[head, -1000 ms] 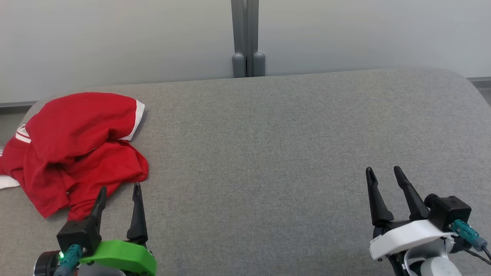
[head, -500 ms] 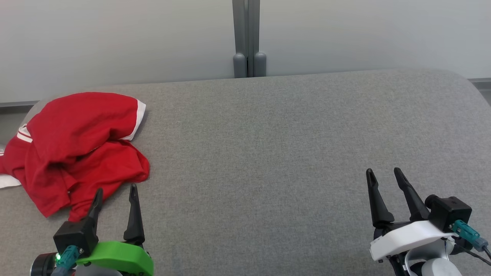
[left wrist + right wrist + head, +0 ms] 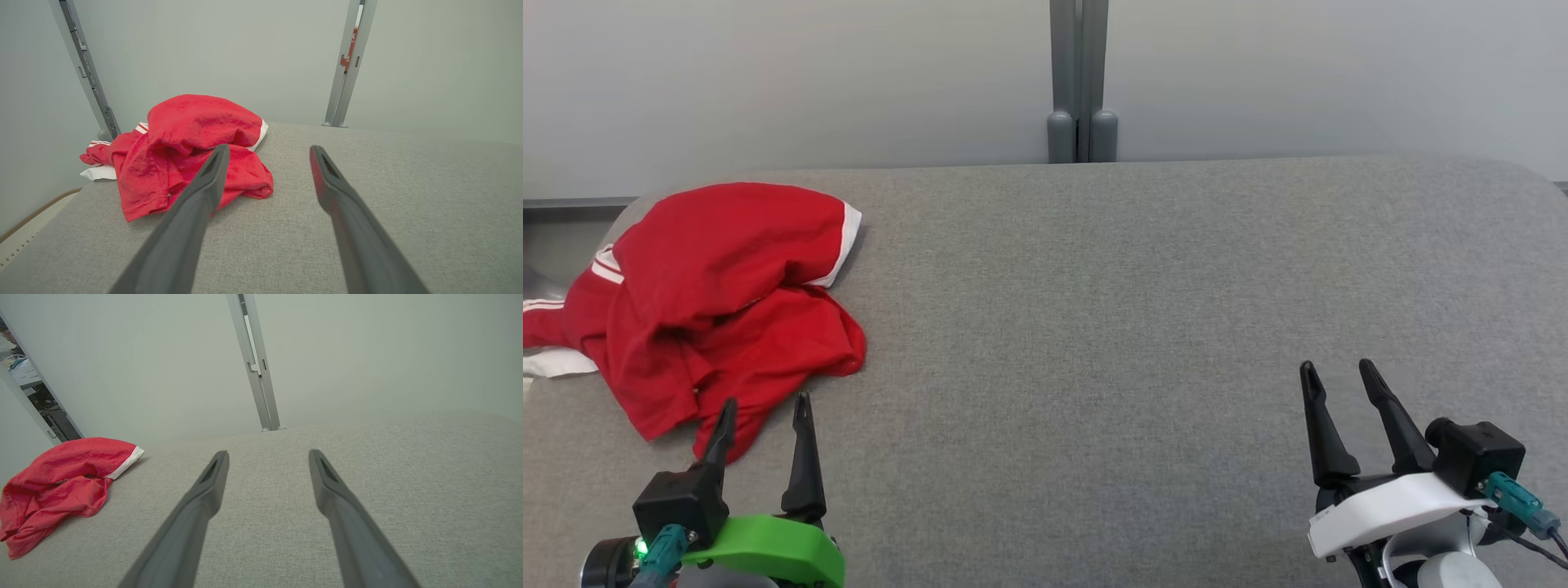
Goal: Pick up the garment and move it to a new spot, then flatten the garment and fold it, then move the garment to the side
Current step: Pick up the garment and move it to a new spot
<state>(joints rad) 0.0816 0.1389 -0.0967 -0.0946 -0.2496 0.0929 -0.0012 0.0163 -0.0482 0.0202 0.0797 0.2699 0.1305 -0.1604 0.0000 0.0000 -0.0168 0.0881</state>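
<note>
Grey fabric-covered worktop (image 3: 1094, 327), rounded at its far corners, backed by pale wall panels (image 3: 768, 82) joined by an upright grey post (image 3: 1081, 82) at the middle of the far edge. The garment (image 3: 719, 302), red with white trim and white stripes, lies crumpled in a heap at the worktop's far left corner, one white-edged part reaching the left edge. It is neither flattened nor folded. Left tool (image 3: 765, 400), on a green mount, sits at the near left with its two dark fingers spread wide and nothing between them. Its fingers point toward the heap, and in the head view its left fingertip overlaps the garment's near hem; contact cannot be confirmed. The left wrist view places the heap ahead and to the left of the fingers. Right tool (image 3: 1337, 364), on a white mount, sits at the near right, well apart from the garment, fingers likewise spread wide and holding nothing, with bare grey fabric beneath and ahead of it. In the right wrist view a gap beside the left panel shows dim clutter, too small to identify.
</note>
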